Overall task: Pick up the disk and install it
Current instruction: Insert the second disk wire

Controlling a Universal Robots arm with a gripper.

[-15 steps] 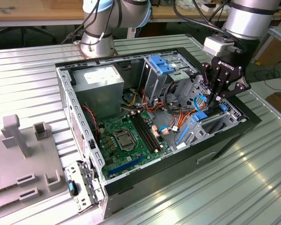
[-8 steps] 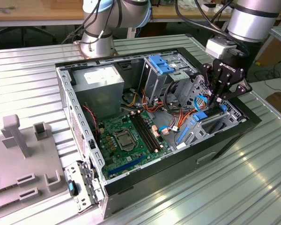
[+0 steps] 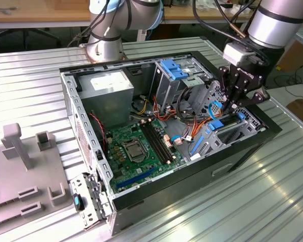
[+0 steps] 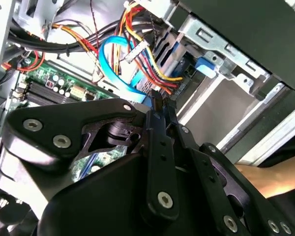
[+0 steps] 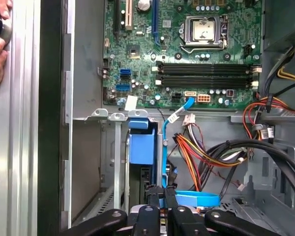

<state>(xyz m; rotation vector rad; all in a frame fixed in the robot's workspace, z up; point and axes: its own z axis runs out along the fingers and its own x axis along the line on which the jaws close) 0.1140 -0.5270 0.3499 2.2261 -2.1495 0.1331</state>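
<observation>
Inside the open computer case (image 3: pixel 70 96) of the exterior view, hovered gripper (image 3: pixel 236 103) just above the disk (image 3: pixel 227 122) seated in its bay. Second wrist view: fingers (image 4: pixel 157 115) closed on the blue cable. First wrist view: disk (image 5: pixel 140 147) directly beneath gripper (image 5: pixel 161 194).

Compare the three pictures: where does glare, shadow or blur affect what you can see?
Exterior view: bright sheen streaks the ribbed metal table; the open black computer case is evenly lit. Second wrist view: the black gripper looms large and soft, and the case wall is dark. First wrist view: the green motherboard is sharp, with glare on its socket.
</observation>
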